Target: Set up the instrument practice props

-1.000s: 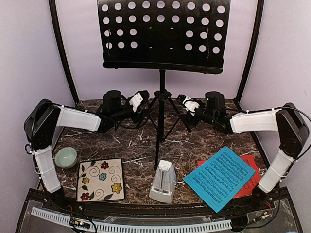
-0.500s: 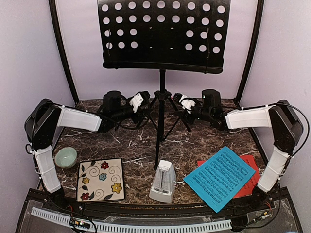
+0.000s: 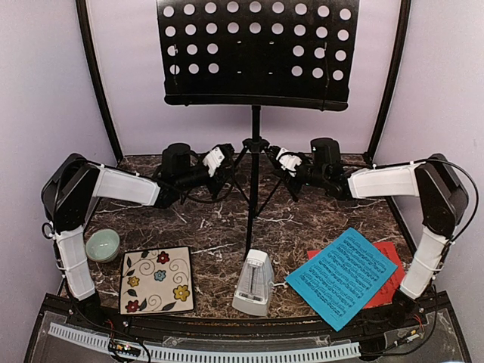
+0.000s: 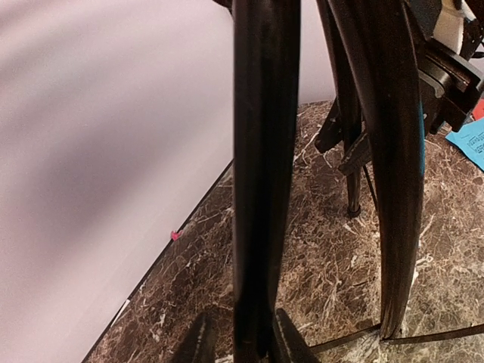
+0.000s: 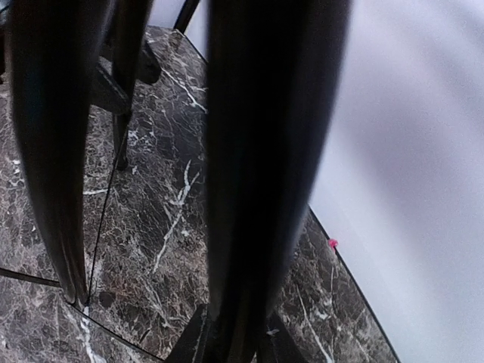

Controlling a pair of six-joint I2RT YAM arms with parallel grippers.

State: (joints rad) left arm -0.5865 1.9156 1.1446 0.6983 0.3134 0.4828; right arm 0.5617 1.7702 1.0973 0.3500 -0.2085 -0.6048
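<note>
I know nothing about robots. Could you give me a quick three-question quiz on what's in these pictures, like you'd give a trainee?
1. True or false: the blue sheet lies partly over the red sheet.
2. Multiple choice: the left end effector and the right end effector are each closed on: A) the blue sheet, B) a leg of the music stand, C) the red sheet.
3. Short answer: name the small white pyramid-shaped prop standing in front of the stand's pole.

Key: 1. True. 2. B. 3. The metronome.
</note>
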